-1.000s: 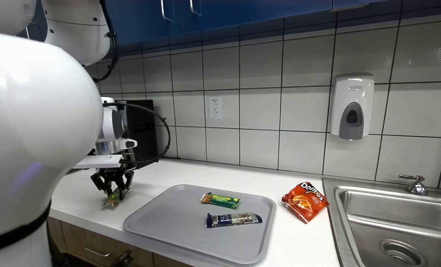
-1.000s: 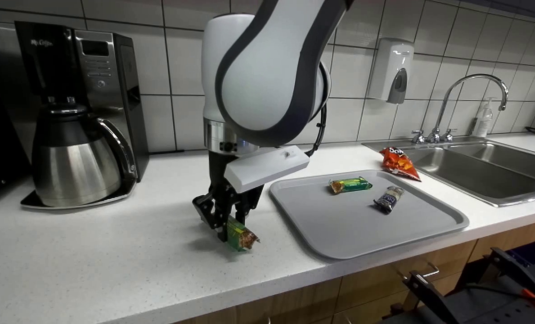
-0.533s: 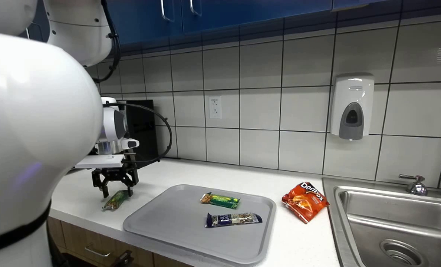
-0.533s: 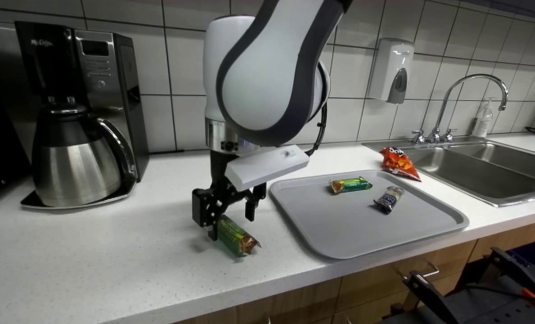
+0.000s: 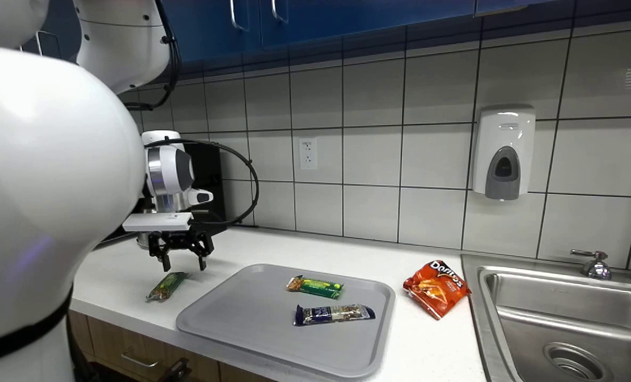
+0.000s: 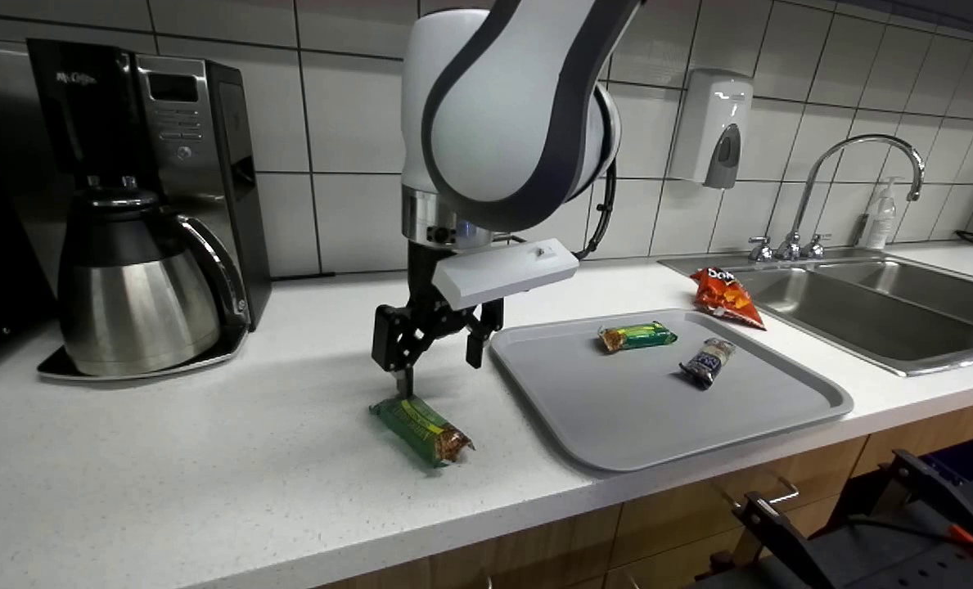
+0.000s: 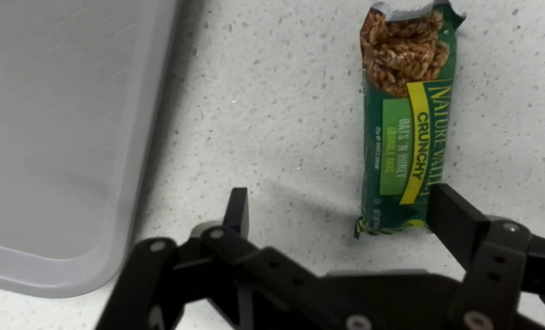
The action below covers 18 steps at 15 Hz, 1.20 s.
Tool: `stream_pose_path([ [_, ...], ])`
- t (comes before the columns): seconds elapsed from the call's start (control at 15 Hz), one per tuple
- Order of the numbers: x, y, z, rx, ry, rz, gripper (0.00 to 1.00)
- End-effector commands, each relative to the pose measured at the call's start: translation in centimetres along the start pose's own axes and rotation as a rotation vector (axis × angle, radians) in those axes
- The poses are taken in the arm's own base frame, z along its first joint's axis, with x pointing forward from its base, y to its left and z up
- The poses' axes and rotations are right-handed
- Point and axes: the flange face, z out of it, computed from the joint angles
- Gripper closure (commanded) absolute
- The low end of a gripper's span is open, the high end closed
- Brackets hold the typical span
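My gripper (image 7: 338, 201) stands wide open above the counter, nothing between its fingers. Just below it lies a green granola bar (image 7: 403, 151) with a yellow band, flat on the counter. In the wrist view the right fingertip (image 7: 455, 220) overlaps the bar's lower end; the left one hangs over bare counter. In both exterior views the gripper (image 6: 440, 379) is raised over the bar's back end, and the bar (image 5: 167, 286) lies left of the grey tray. On the tray (image 6: 584, 409) rest another green bar (image 6: 637, 336) and a dark blue bar (image 6: 708, 361).
Beyond the tray, a red Doritos bag (image 5: 437, 289) lies beside the steel sink (image 5: 575, 329). A coffee maker (image 6: 191, 147) with a steel carafe (image 6: 138, 294) stands at the back left. A soap dispenser (image 5: 504, 151) hangs on the tiled wall.
The fingers have opened and let go of the green bar, which stays on the counter. The gripper has risen and shifted a little toward the tray and wall.
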Motion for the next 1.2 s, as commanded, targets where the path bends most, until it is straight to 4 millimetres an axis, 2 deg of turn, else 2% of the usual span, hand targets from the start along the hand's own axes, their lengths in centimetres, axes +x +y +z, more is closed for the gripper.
stream_pose_path([
  [0.0, -1.0, 2.5, -2.4, -0.004, 0.013, 0.026, 0.00],
  [0.6, -3.1, 9.3, -5.9, -0.015, 0.026, 0.159, 0.00],
  [1.13, -5.6, 15.2, -8.0, -0.037, 0.023, 0.274, 0.00],
])
